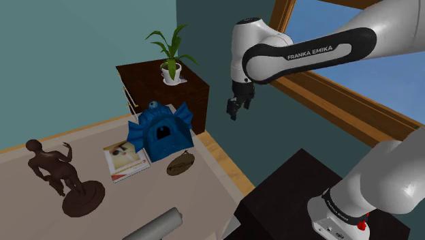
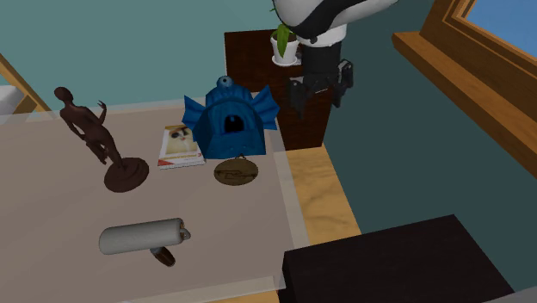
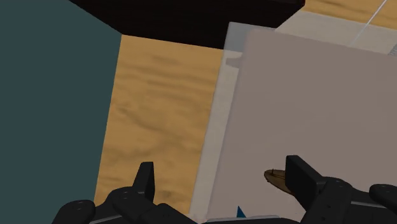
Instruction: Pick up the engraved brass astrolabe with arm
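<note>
The astrolabe (image 1: 180, 164) is a flat brown engraved disc lying on the pale table, just in front of a blue fish-shaped house (image 1: 161, 131); it also lies there in the second exterior view (image 2: 237, 171). My black gripper (image 1: 238, 108) hangs in the air well above and to the shoulder view's right of it, beyond the table's edge; the second exterior view places my gripper (image 2: 308, 96) high beside the blue house. In the wrist view the fingers (image 3: 145, 180) stand apart with nothing between them, and a brown edge of the astrolabe (image 3: 277, 179) peeks beside one finger.
A dark figurine (image 1: 60, 175) on a round base, a booklet (image 1: 125, 161) and a grey cylinder (image 1: 155, 226) share the table (image 1: 27, 218). A dark cabinet (image 1: 163, 85) with a potted plant (image 1: 171, 51) stands behind. Wooden floor (image 3: 159, 108) lies beside the table edge.
</note>
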### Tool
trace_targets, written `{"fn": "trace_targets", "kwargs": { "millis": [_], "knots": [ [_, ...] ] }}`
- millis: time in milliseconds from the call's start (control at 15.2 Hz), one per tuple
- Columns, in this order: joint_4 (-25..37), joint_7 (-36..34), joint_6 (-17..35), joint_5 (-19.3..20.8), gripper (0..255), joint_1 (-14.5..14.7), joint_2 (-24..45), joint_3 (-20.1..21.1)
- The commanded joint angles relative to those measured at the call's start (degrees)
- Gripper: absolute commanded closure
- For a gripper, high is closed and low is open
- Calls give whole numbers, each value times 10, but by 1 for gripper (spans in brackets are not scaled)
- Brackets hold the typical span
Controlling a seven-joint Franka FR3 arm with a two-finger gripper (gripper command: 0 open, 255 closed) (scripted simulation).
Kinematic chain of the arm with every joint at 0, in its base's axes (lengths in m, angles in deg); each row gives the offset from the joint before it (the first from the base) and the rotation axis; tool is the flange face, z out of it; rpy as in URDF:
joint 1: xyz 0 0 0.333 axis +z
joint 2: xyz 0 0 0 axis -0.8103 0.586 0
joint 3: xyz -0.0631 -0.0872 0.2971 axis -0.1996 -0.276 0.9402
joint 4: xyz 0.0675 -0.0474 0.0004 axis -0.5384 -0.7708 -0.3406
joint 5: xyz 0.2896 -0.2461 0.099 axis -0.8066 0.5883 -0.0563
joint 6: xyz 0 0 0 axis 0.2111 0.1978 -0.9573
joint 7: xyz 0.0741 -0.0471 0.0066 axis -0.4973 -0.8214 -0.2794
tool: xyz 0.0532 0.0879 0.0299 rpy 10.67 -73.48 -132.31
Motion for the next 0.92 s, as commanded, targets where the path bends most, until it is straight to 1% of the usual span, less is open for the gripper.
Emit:
{"fn": "trace_targets", "kwargs": {
  "millis": [0, 396, 858],
  "knots": [
    [21, -7, 11, 8, 0, 4, 43, 6],
    [112, -43, 19, 38, 0, 29, 178, 26],
    [248, -72, 2, 72, 0, 73, 339, 33]
  ]
}}
